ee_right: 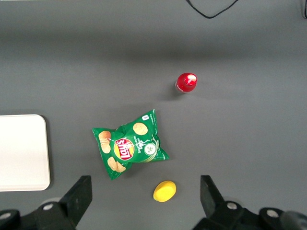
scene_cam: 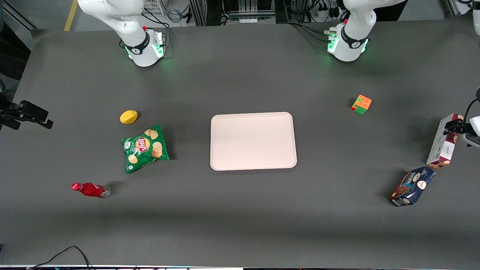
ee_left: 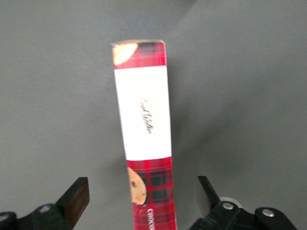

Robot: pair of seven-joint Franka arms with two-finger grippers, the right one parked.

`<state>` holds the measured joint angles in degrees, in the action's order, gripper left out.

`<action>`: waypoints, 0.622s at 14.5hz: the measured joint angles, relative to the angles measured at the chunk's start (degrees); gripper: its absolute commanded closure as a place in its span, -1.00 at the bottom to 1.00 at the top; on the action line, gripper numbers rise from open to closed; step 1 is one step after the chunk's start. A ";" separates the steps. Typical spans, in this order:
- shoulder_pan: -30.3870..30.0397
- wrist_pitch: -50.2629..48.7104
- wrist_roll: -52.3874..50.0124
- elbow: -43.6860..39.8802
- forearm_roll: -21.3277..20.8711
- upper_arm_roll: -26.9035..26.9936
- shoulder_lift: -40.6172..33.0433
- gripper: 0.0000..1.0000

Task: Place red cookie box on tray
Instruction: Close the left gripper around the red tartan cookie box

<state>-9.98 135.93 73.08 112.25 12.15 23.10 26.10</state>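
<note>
Red cookie box (ee_left: 144, 134) — one — between wide-open gripper (ee_left: 143, 199) fingers; one tray (scene_cam: 253, 141).

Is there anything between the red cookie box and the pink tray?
No. In the front view the table between the red cookie box and the tray is bare. The open gripper hovers over the box, its fingers either side of it.

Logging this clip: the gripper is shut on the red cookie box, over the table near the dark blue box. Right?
Not quite. In the left wrist view the gripper is open, its fingers apart on either side of the red cookie box, not touching it. The rest holds.
</note>
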 measured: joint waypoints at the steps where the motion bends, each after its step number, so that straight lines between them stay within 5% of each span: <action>1: -0.07 0.57 0.61 0.87 0.66 0.00 0.12 -1.00; 9: -0.12 6.26 2.49 3.43 1.45 -0.01 1.86 -1.00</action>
<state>-10.10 142.19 75.57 115.68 13.60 23.09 27.96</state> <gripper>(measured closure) 0.000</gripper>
